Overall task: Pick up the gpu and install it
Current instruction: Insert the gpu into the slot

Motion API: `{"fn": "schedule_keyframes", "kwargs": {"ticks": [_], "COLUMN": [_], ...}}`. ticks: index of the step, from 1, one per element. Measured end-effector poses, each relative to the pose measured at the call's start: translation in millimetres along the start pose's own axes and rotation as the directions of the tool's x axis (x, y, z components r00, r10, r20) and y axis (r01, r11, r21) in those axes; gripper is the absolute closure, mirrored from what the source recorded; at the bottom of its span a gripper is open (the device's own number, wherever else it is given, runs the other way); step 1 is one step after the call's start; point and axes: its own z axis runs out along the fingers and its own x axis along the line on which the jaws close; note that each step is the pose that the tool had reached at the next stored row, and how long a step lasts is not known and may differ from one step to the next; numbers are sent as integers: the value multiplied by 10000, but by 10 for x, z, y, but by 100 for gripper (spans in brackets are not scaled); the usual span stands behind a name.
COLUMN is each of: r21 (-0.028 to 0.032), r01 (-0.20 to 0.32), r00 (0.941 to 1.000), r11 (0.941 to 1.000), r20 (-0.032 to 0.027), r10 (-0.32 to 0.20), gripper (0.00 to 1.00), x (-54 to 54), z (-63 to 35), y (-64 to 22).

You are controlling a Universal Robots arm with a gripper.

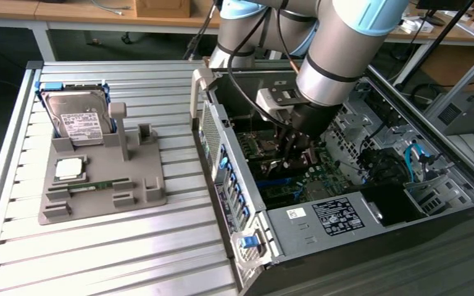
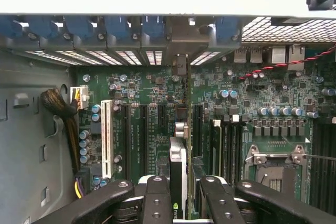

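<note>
Grips the graphics card [image 2: 178,163] edge-on in the closed hand [image 2: 184,184], low over the motherboard [image 2: 152,103] inside the case [image 1: 299,231]. Could miss the slot if tilted or offset, jamming on neighbouring slots. One card, one hand. At nine o'clock from the case in the exterior view, one hard drive [image 1: 81,117], one chip [image 1: 70,166] and one memory stick [image 1: 97,184].

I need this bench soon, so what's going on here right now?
A robot arm's claw is inside the open computer case, gripping the gpu edge-on over the motherboard. Whether the card is seated yet, I cannot tell. On the grey holder beside the case sit a hard drive and a memory stick.
</note>
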Motion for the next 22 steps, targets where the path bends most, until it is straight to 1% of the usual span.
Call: {"fn": "schedule_keyframes", "kwargs": {"ticks": [5,10,22], "r21": [2,3,5], "r01": [-33,-57,-142], "r00": [10000,10000,9999], "r11": [10000,10000,9999], "r20": [2,4,5], "r10": [33,57,142], "gripper": [73,73,73], "x": [1,1,2], "z": [6,12,71], "y": [0,-24,-8]}}
